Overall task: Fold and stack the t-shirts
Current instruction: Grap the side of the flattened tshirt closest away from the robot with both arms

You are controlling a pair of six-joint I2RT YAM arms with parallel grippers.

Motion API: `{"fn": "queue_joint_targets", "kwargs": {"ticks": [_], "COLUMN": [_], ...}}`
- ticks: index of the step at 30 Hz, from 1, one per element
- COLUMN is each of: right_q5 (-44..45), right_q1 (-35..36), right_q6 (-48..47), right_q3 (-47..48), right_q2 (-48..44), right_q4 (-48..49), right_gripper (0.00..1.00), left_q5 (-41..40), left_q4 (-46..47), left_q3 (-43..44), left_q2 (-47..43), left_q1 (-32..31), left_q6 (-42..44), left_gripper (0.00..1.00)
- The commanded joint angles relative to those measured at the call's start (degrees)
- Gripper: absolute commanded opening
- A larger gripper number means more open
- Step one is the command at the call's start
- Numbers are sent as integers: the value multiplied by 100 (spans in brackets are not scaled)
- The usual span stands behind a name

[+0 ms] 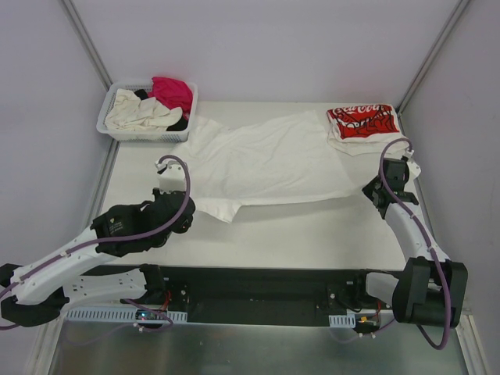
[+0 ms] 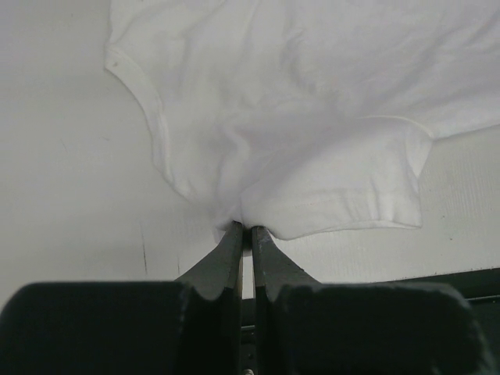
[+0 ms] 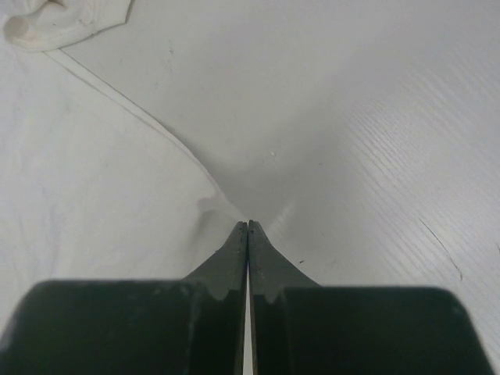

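Observation:
A large plain white t-shirt (image 1: 266, 160) lies spread across the middle of the table. My left gripper (image 1: 193, 208) is shut on its near-left sleeve edge. In the left wrist view the cloth (image 2: 312, 117) bunches right at the closed tips of that gripper (image 2: 248, 227). My right gripper (image 1: 368, 190) is shut on the shirt's near-right corner. In the right wrist view the hem (image 3: 117, 180) runs taut into the tips of this gripper (image 3: 248, 223). A folded white t-shirt with red print (image 1: 362, 122) rests at the far right.
A white slotted basket (image 1: 115, 129) stands at the far left corner, holding cream (image 1: 141, 116), magenta (image 1: 173, 91) and black (image 1: 178, 123) shirts. Grey walls close in the table on three sides. A black rail (image 1: 258, 293) runs along the near edge between the arm bases.

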Motion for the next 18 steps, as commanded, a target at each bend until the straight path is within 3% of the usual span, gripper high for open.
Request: {"fn": "queue_joint_targets", "kwargs": {"ticks": [1, 18], "right_q5": [-46, -239], "right_q1": [-78, -87], "right_q6": [-48, 128], "right_q3": [264, 818], "right_q2": [-126, 172], "right_q4": [-30, 137], "right_gripper": [1, 1], "left_q5": [-323, -331], "left_q4": [-284, -302], "left_q3": [236, 17], "left_q2": [-73, -143], "left_q1": [56, 65], "left_q6": [-123, -325], "left_gripper": [0, 0]}}
